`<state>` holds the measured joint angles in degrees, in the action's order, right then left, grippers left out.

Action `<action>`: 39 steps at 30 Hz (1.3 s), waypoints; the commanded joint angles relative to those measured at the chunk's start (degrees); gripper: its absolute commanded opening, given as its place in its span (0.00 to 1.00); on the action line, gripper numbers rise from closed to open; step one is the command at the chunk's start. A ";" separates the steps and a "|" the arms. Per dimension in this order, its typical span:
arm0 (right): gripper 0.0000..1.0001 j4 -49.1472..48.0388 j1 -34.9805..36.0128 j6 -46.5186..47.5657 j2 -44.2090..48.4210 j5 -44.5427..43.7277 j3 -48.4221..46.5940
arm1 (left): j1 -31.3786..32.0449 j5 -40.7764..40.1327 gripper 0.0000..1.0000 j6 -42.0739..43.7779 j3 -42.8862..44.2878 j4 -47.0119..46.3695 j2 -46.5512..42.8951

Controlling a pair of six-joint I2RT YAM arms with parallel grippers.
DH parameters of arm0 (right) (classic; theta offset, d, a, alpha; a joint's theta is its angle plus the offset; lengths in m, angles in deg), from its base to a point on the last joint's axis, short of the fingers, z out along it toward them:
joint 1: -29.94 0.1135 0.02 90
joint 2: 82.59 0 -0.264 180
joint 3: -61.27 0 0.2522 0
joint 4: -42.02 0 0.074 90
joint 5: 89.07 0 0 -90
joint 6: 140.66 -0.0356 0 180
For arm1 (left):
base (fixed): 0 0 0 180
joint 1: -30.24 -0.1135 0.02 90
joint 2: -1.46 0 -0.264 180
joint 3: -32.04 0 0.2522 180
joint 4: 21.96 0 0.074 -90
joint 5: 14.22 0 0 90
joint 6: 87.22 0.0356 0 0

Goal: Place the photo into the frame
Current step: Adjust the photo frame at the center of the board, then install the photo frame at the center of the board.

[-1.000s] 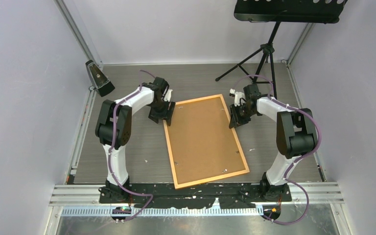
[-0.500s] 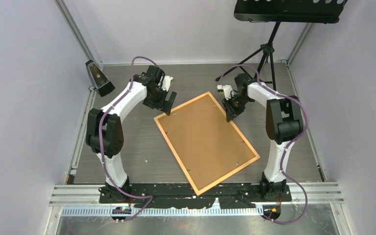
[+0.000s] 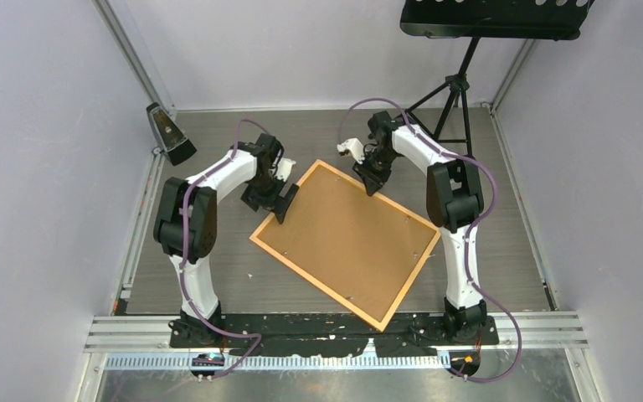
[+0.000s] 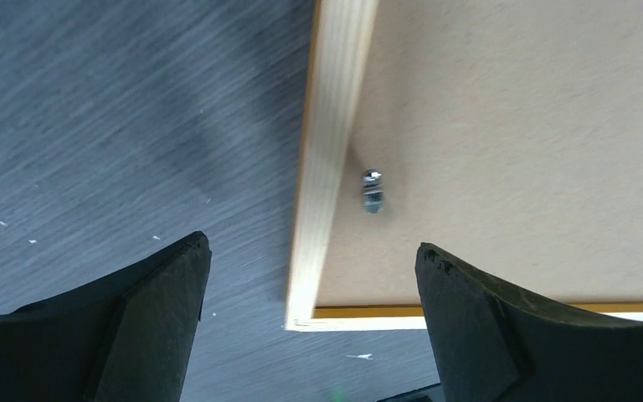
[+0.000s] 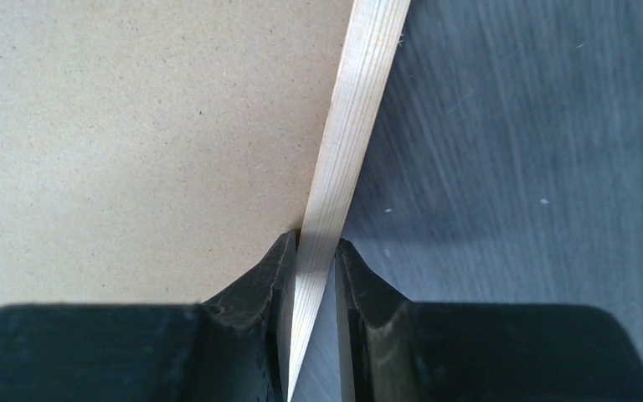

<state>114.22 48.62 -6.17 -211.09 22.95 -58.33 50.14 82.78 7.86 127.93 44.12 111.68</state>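
Note:
The orange-edged frame lies flat on the table, back side up, with the brown backing board set in it. The photo is not in view. My left gripper is open at the frame's left side. In the left wrist view its fingers straddle the pale frame rail near a corner, touching nothing, and a small metal clip sits on the board. My right gripper is shut on the frame's far edge. In the right wrist view both jaws pinch the thin rail beside the board.
A black tripod music stand stands at the back right, close behind my right arm. A dark wedge-shaped object sits at the back left by the wall. Walls close in the table on three sides.
The frame has turned counterclockwise on the table, and its long side now runs diagonally. My right gripper has moved left and back with the edge. My left gripper has shifted forward along the left side.

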 commanded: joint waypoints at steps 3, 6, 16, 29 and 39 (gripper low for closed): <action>0.06 7.56 0.22 9.79 -2.98 -0.18 -10.80 | -0.21 -1.19 0.86 1.46 -1.71 -0.66 -0.35; 0.06 8.90 0.28 10.54 -3.81 0.37 -12.12 | -0.21 -0.35 0.84 1.21 -1.11 -0.72 0.76; 0.06 8.31 0.49 10.08 -2.74 1.15 -9.21 | 1.29 2.99 0.85 -0.96 1.35 -0.14 2.95; 0.06 7.23 0.48 9.37 -1.94 1.52 -7.50 | 2.60 2.06 0.81 -2.35 0.41 -1.40 3.45; 0.06 7.13 0.53 9.15 -1.90 1.36 -7.43 | 3.77 1.03 0.79 -2.61 -2.04 -2.94 2.91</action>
<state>120.38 48.68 1.92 -216.01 22.89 -65.96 52.98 84.51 5.96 126.90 43.03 115.11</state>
